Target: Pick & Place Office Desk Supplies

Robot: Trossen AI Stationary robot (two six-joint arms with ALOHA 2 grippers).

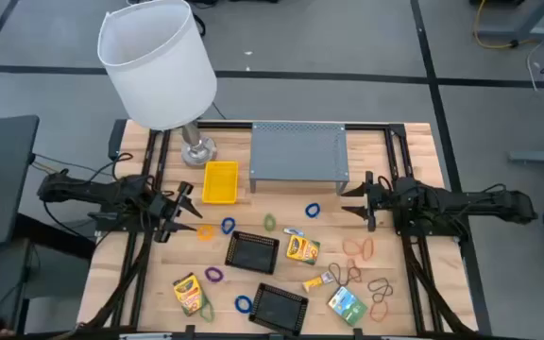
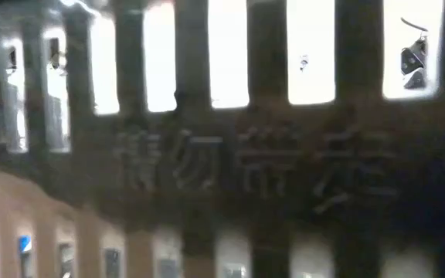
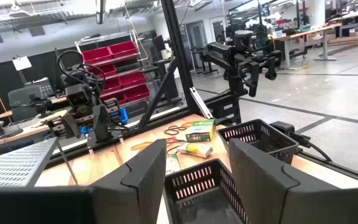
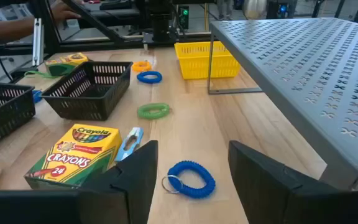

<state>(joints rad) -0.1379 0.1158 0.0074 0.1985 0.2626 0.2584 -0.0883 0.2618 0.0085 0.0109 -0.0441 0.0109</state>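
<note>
**Both grippers open and empty over scattered supplies**

The right gripper (image 4: 188,180) stands with its fingers spread, holding nothing, lined up on a blue coil band (image 4: 191,178) lying just ahead, likely its next pick. The left gripper (image 3: 194,180), also spread and empty, faces 2 black mesh baskets (image 1: 252,252). Crayon boxes (image 1: 301,248) and rubber bands (image 1: 359,248) lie loose mid-table; the yellow bin (image 1: 220,182) probably receives them.

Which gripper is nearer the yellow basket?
Left. The left gripper sits just beside the yellow basket; the right gripper is across the table, beyond the grey shelf.
</note>
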